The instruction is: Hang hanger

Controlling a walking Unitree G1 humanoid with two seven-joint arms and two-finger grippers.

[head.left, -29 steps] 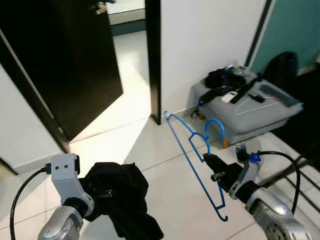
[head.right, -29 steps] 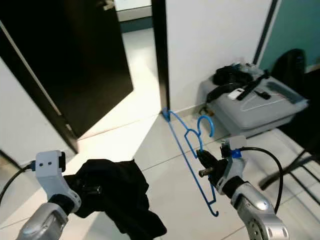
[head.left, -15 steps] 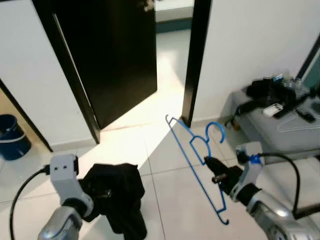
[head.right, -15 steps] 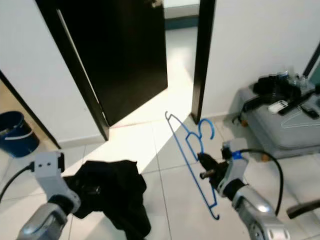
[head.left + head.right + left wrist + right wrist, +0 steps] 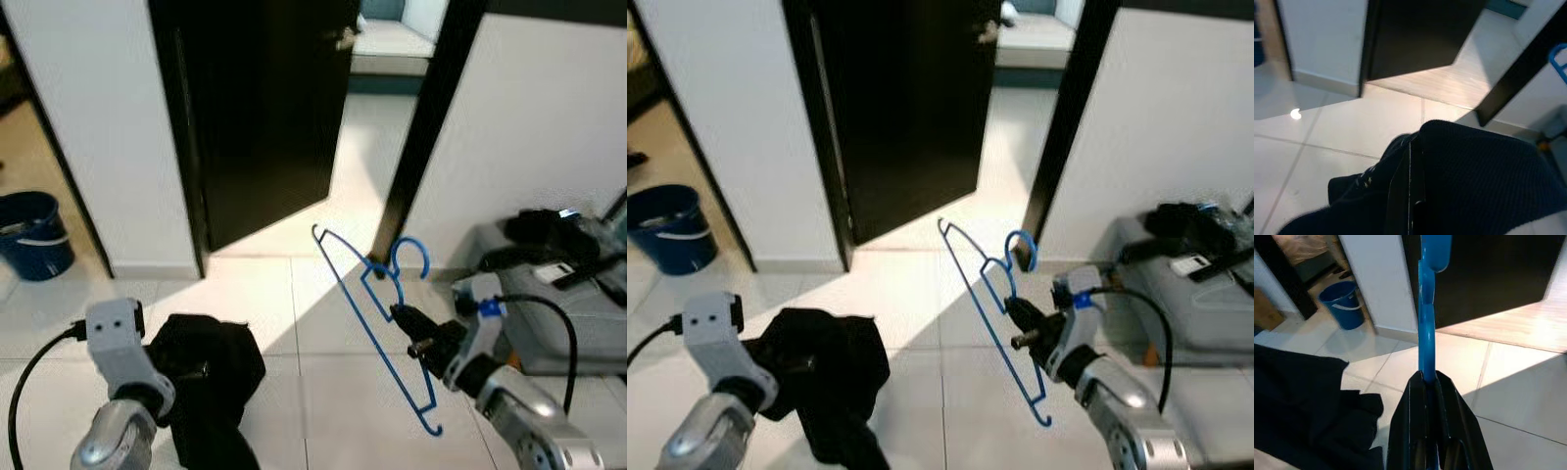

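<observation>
— Fingers?
— Right gripper (image 5: 404, 318) clamped on blue hanger (image 5: 377, 328), held in air over pale tiled floor (image 5: 294, 313), hook up. Left gripper (image 5: 201, 372) pinching black cloth (image 5: 211, 387), bunched and drooping.
— Room?
— Dark door (image 5: 260, 108) ajar, sunlit patch on tiles, white walls, blue bucket (image 5: 34, 235) far left, grey case (image 5: 578, 304) with dark clutter at right.
— Wrist views?
— Right: hanger edge-on between fingers (image 5: 1442, 431). Left: knit weave close up.
— Arms?
— Both raised forward, well apart.
</observation>
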